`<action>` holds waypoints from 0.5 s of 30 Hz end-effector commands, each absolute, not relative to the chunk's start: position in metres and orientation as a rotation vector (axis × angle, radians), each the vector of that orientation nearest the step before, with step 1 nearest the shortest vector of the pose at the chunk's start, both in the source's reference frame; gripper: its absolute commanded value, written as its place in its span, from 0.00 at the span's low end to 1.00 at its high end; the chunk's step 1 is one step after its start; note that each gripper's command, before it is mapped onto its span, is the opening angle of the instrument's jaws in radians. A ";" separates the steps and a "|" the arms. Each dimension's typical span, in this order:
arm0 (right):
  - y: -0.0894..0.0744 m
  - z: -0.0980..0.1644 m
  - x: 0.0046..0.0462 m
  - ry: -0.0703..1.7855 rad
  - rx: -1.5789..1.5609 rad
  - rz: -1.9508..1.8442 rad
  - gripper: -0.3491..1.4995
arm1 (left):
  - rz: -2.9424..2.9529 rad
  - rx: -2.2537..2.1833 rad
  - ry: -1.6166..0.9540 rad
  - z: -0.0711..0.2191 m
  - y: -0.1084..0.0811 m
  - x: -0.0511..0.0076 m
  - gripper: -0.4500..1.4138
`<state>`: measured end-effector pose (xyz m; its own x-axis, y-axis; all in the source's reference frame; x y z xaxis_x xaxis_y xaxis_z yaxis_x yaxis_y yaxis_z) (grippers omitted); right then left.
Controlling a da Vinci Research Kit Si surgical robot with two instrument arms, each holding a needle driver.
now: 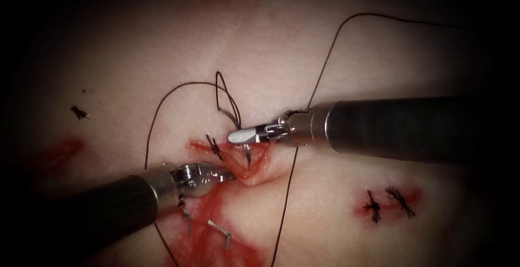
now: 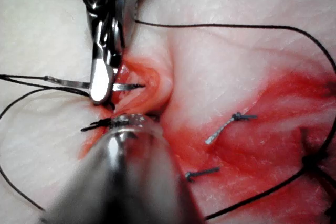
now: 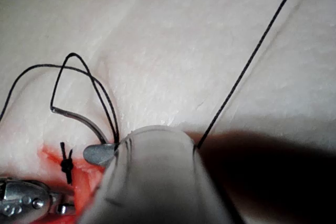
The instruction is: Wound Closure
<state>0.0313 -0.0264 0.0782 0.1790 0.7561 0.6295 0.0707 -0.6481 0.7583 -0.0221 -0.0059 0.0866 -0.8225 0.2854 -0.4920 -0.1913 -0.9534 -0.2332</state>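
- The right claw (image 1: 244, 135) comes in from the right and sits over the cut (image 1: 241, 161), pressed together on the needle (image 1: 233, 114) around mid-curve.
- From that grip one end of the needle dips into the open cut; its other end arcs up over the pale tissue (image 1: 260, 56), where the thread (image 1: 325, 66) joins it.
- The needle's tip seems to rest between the wound edges, though whether it is in the tissue is hard to judge.
- The left claw (image 1: 225, 176) lies at the cut's lower left edge, its tip against the raised tissue lip; I cannot tell whether it is spread or pinching.
- A knotted stitch (image 1: 215, 148) crosses the cut just left of the needle.
- Red fluid (image 1: 216, 234) stains the tissue below the left claw.
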 end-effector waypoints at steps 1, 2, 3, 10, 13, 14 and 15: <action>-0.027 0.078 0.0320 0.767 1.878 1.511 0.00 | 2.770 -0.789 -0.254 0.087 -0.006 -0.0227 0.23; -0.028 0.077 0.0321 0.764 1.878 1.512 0.00 | 2.770 -0.789 -0.254 0.087 -0.006 -0.0227 0.23; -0.028 0.077 0.0322 0.766 1.881 1.512 0.00 | 2.770 -0.789 -0.254 0.087 -0.006 -0.0227 0.23; -0.029 0.076 0.0327 0.761 1.877 1.514 0.00 | 2.770 -0.789 -0.253 0.087 -0.006 -0.0227 0.23; -0.028 0.077 0.0326 0.778 1.835 1.527 0.00 | 2.769 -0.788 -0.253 0.087 -0.006 -0.0227 0.23; -0.028 0.077 0.0326 0.803 1.803 1.535 0.00 | 2.769 -0.788 -0.253 0.087 -0.006 -0.0227 0.23; -0.027 0.077 0.0325 0.856 1.761 1.539 0.00 | 2.769 -0.788 -0.253 0.087 -0.006 -0.0227 0.23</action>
